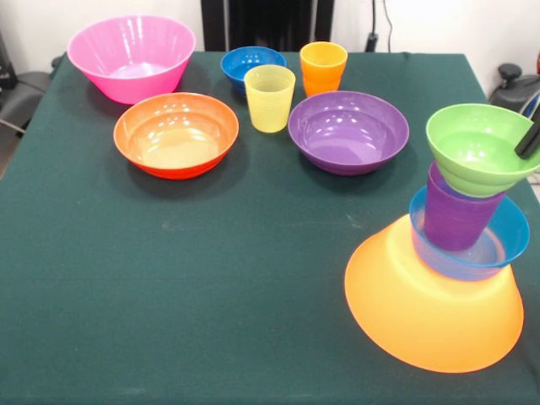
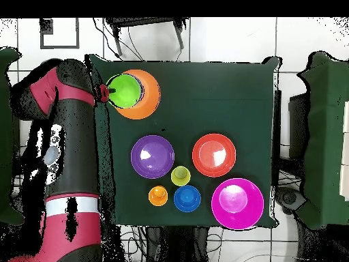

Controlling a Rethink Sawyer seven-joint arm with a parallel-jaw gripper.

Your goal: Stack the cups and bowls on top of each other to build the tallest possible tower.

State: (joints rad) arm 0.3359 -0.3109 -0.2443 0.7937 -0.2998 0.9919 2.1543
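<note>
Standing at the table's edge, the tower is showing its logic: the big yellow-orange bowl is sitting upside down as a broad base, with the light blue bowl on it, the purple cup inside that, and the green bowl crowning it. The gripper is reaching the green bowl's rim; whether its jaws are clamping or apart, I cannot tell. Waiting well apart are the remaining pieces, including the purple bowl and yellow cup.
</note>
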